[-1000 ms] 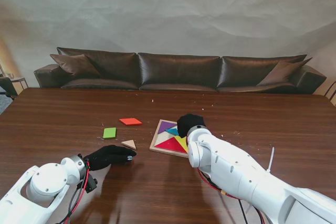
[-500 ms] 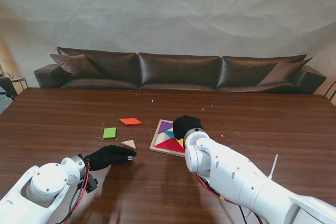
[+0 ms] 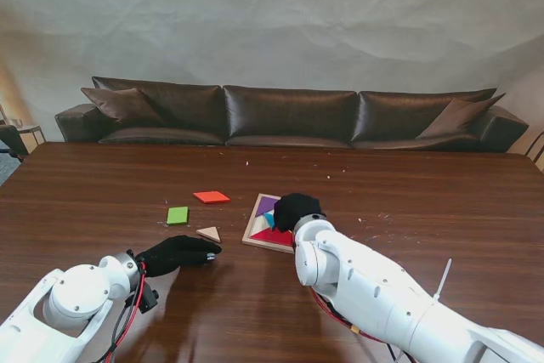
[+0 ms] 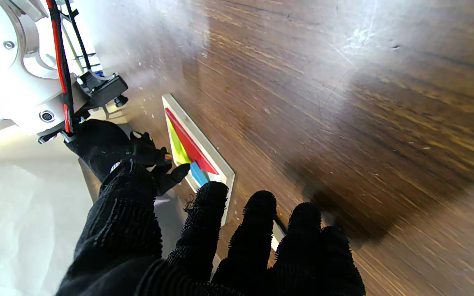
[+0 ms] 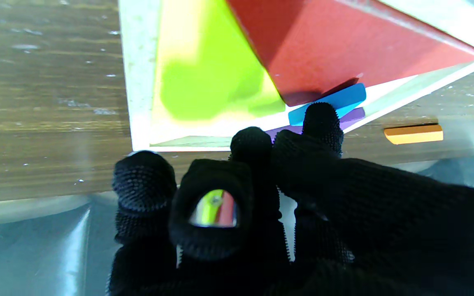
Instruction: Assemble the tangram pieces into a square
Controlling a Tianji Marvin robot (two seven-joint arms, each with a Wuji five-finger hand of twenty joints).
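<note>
A wooden tray (image 3: 248,234) holds a purple piece (image 3: 269,203) and a red triangle (image 3: 273,234). My right hand (image 3: 296,208) hovers over the tray's middle, fingers curled down, holding a blue piece. In the right wrist view a fingertip (image 5: 322,117) touches the blue piece (image 5: 335,102), beside the yellow triangle (image 5: 204,82) and red triangle (image 5: 344,45). A tan triangle (image 3: 209,233), a green square (image 3: 177,215) and an orange-red parallelogram (image 3: 212,197) lie loose to the left. My left hand (image 3: 178,252) hovers flat and open, just nearer than the tan triangle.
The dark wooden table (image 3: 102,193) stretches wide to both sides. A brown leather sofa (image 3: 289,116) stands behind its far edge. A white cable tie (image 3: 440,259) sticks up near my right forearm.
My right hand has slid leftward and slightly nearer over the tray, now covering the yellow piece in the stand view. The left hand and the loose pieces have not moved.
</note>
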